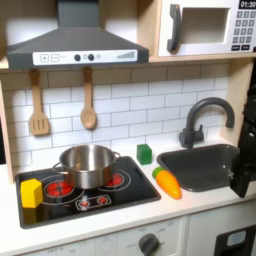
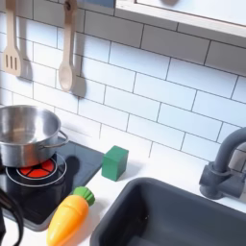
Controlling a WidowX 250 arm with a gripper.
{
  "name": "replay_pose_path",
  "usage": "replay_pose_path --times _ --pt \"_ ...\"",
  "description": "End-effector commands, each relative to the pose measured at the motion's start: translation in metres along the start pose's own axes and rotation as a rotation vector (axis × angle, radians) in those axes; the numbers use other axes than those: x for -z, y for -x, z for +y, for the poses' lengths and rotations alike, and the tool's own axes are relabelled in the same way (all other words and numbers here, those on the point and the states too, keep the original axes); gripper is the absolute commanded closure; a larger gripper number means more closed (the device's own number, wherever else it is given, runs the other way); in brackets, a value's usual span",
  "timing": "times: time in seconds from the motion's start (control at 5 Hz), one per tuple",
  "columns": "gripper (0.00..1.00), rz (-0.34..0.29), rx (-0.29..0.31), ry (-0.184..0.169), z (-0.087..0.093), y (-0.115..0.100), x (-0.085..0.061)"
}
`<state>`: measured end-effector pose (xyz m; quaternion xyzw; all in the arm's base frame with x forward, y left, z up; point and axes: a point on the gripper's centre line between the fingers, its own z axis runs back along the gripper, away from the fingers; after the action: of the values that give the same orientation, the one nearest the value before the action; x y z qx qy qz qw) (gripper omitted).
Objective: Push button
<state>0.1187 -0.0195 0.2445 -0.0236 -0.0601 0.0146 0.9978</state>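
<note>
We saw the shiny steel pot (image 1: 87, 164) sitting on the black stove (image 1: 85, 195), whose small button (image 1: 100, 202) sat in front of the pot. A plastic carrot (image 2: 69, 217) lay right of the pot, with a green cube (image 2: 115, 161) behind it. The robot arm (image 1: 243, 172) was far right; couldn't tell how its fingers stood.

The desk (image 1: 120, 215) was a pale toy kitchen top. A black hob (image 1: 85, 190) was set into it at the first exterior view's left, with a dark sink (image 1: 205, 165) at the right. A yellow block (image 1: 31, 192) and a steel pot (image 1: 87, 165) stood on the hob. A green cube (image 1: 145, 153) and a toy carrot (image 1: 167, 183) lay on the desk between hob and sink.
</note>
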Motion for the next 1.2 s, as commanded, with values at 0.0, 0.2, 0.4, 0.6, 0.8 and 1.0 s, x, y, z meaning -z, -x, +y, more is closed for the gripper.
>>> replay_pose_path --times 0.0,0.2,0.4,0.6,0.8,1.0 --pt "0.0 0.0 0.0 0.0 0.0 0.0 0.0" --pt "0.22 -0.011 -0.019 -0.014 0.006 -0.011 0.001" --pt "1.0 -0.032 -0.054 -0.013 0.012 -0.024 0.007" --pt "1.0 -0.052 -0.049 -0.042 0.016 -0.039 0.011" --pt "1.0 -0.073 -0.062 -0.063 0.02 -0.056 0.014" --pt "1.0 -0.131 -0.098 -0.087 0.031 -0.075 0.012"
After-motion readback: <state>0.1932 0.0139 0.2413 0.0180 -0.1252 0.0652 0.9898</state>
